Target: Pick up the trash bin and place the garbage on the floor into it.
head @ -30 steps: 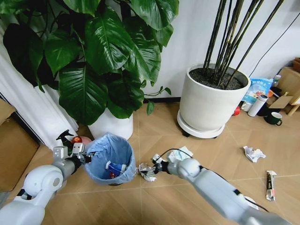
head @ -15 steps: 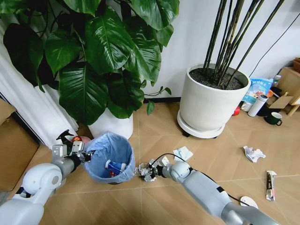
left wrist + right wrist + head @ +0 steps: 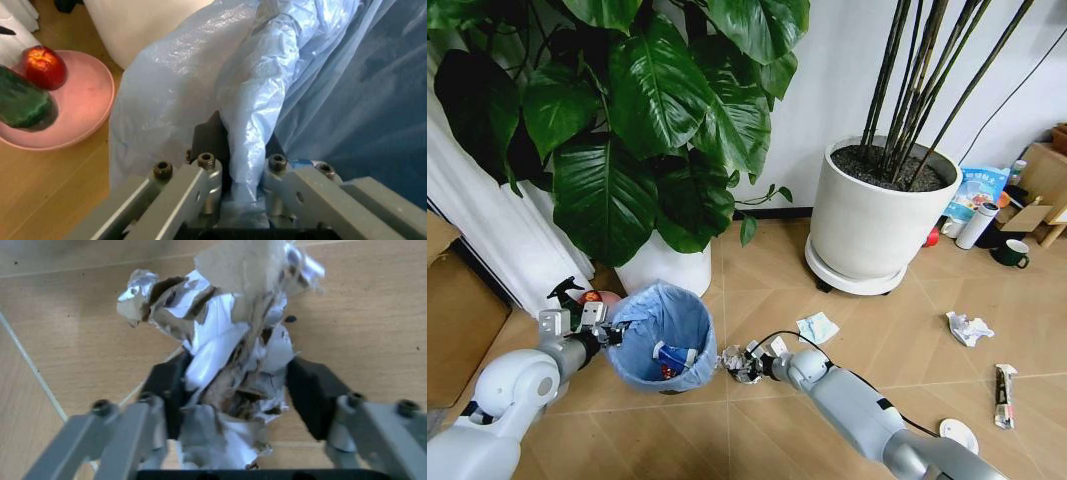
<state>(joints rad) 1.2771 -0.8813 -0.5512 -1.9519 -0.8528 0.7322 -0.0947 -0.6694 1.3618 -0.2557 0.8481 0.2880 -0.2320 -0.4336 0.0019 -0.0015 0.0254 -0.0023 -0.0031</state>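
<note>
Blue-lined trash bin (image 3: 662,337) upright on the floor (image 3: 757,430); crumpled garbage (image 3: 741,364) probably just beside it.

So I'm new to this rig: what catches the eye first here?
The right gripper, low over the floor, has its jaws around a crumpled wrapper beside the trash bin. The left gripper pinches the bin's blue-lined rim. More litter lies near the white pot.
</note>
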